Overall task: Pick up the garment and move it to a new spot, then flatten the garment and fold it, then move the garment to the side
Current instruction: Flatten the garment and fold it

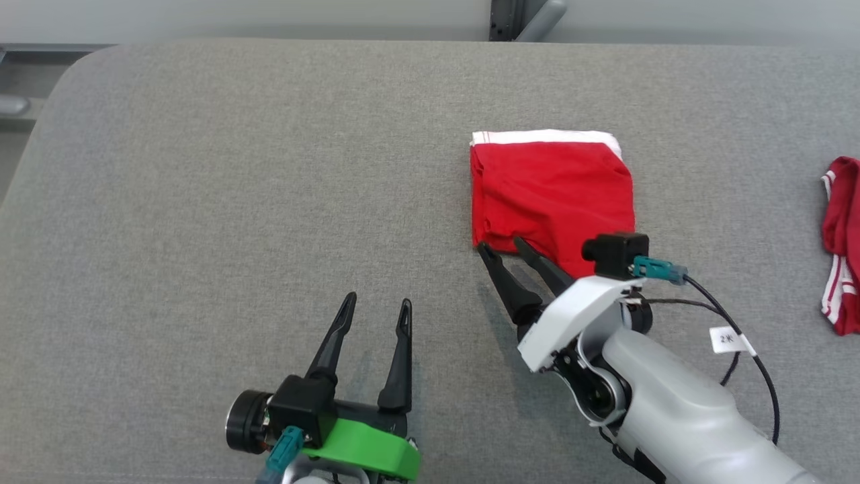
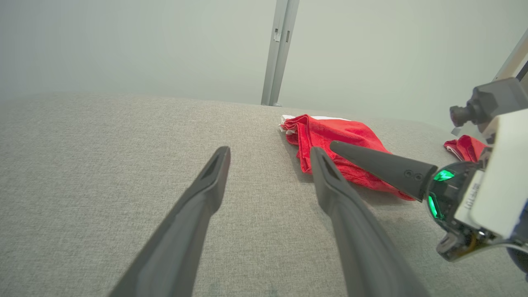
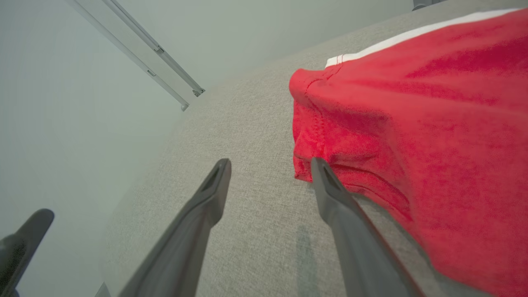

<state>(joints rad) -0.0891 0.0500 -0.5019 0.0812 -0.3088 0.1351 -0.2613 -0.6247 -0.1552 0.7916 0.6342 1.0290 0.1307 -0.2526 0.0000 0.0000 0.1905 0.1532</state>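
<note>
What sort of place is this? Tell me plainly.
Probably a robot test bench, not a home: a grey cloth-covered table, bare pale walls with a metal post, a folded red garment and a second garment.

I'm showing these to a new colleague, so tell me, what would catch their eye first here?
The folded red garment with a white band, lying right of centre on the grey table, stands out most. The right gripper sits at its near left corner with jaws open, while the left gripper is open nearer the robot. A second red garment lies far right.
</note>
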